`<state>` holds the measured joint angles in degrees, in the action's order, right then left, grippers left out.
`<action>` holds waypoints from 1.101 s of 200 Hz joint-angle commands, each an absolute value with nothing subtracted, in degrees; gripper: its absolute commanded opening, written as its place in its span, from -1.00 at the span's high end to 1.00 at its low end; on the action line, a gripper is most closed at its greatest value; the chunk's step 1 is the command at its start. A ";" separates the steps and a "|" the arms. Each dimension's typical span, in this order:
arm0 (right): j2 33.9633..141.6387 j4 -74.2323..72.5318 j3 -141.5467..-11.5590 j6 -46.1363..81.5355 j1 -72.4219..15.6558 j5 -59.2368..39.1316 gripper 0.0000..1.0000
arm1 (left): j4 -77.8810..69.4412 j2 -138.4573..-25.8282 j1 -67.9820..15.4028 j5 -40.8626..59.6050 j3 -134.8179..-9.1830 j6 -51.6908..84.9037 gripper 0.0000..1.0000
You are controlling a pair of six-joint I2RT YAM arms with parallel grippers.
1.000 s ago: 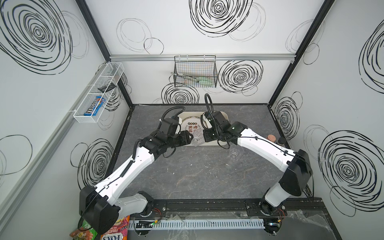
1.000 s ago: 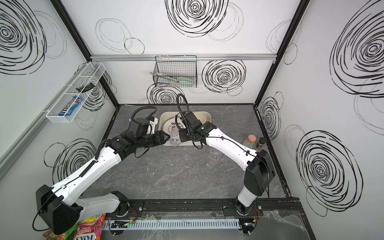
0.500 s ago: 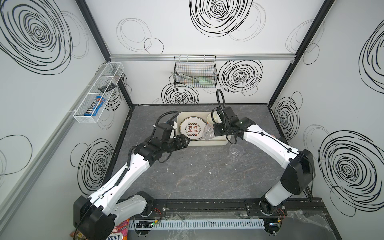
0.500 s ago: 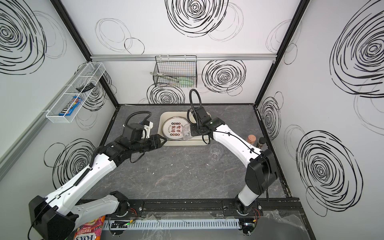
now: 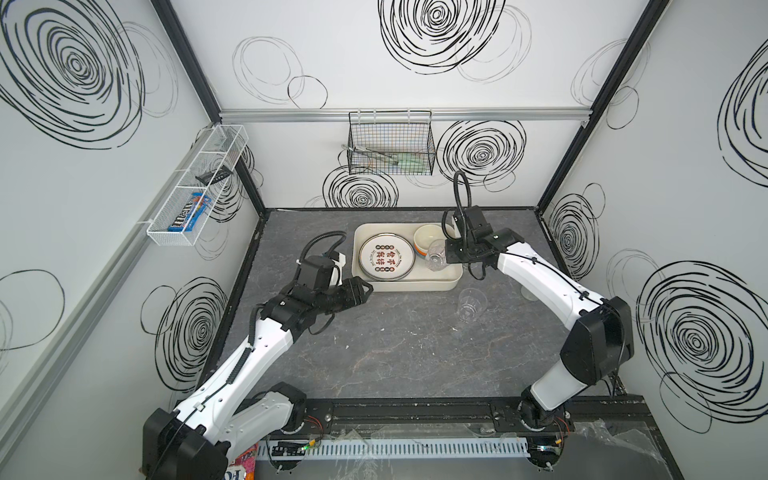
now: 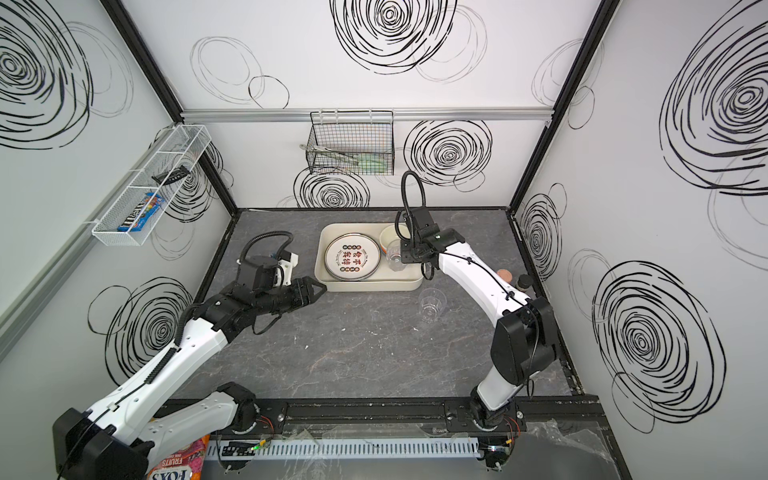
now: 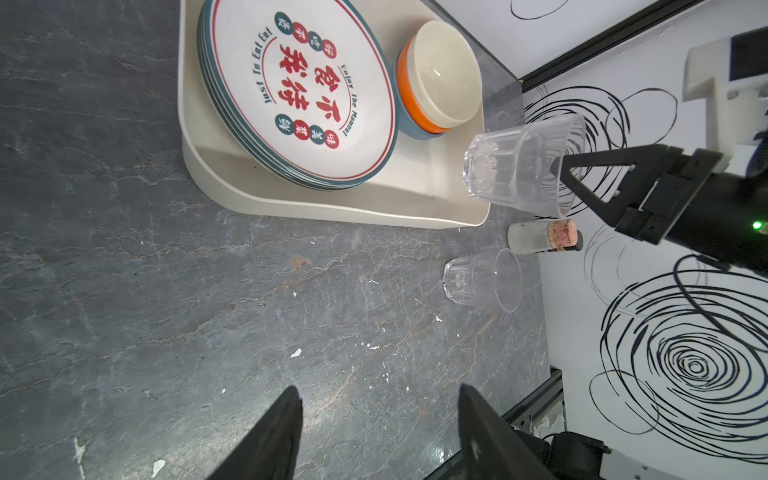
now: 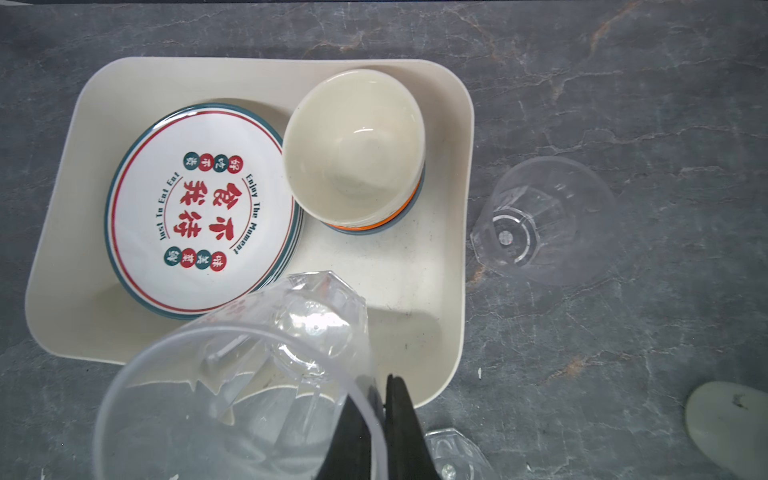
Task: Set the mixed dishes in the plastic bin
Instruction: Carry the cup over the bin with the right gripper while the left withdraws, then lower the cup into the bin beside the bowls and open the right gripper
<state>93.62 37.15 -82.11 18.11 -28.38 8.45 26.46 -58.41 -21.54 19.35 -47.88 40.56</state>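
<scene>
- Your right gripper is pinched on the wall of a clear plastic cup at its rim, one finger inside the mouth and one outside.
- The cup hangs tilted, base leading, over the bare right end of the plastic bin, in front of the bowls. It looks clear of the floor, though you cannot be sure from these views.
- Your left gripper is spread and empty, hovering over the counter just off the bin's front left corner.
- In the bin, a stack of plates with red characters fills the left half. The nested bowls, cream inside orange inside blue, sit in the back right corner.
- A second clear cup stands on the counter just past the bin's front right corner, apart from the wall. Part of another clear cup shows near your right gripper.
- Expect these cups to be very light, thin-walled and slick. A hard squeeze would likely flex the rim, so a gentle over-the-rim pinch like this one suits them.
- Lower the held cup close to the floor before you let go. Dropped from height, it would probably bounce or roll against the plates.
</scene>
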 commanded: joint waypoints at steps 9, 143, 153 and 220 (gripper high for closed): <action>96.43 39.07 -83.86 17.93 -27.13 9.76 0.83 | 23.86 -57.15 -20.25 21.08 -46.63 40.62 -0.28; 105.61 38.42 -84.82 19.70 -24.87 7.47 0.79 | 23.29 -57.30 -19.12 21.54 -44.76 40.87 -0.28; 106.05 38.17 -84.92 19.72 -24.79 7.38 0.78 | 23.25 -57.30 -19.16 21.53 -44.65 40.87 -0.28; 108.36 37.18 -85.25 19.79 -24.47 6.37 0.73 | 23.45 -57.25 -19.03 21.36 -44.47 41.04 -0.28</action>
<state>107.70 38.39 -84.16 19.16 -24.77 7.01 25.52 -57.80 -19.53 21.02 -45.04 40.58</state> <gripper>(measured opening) 0.132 0.640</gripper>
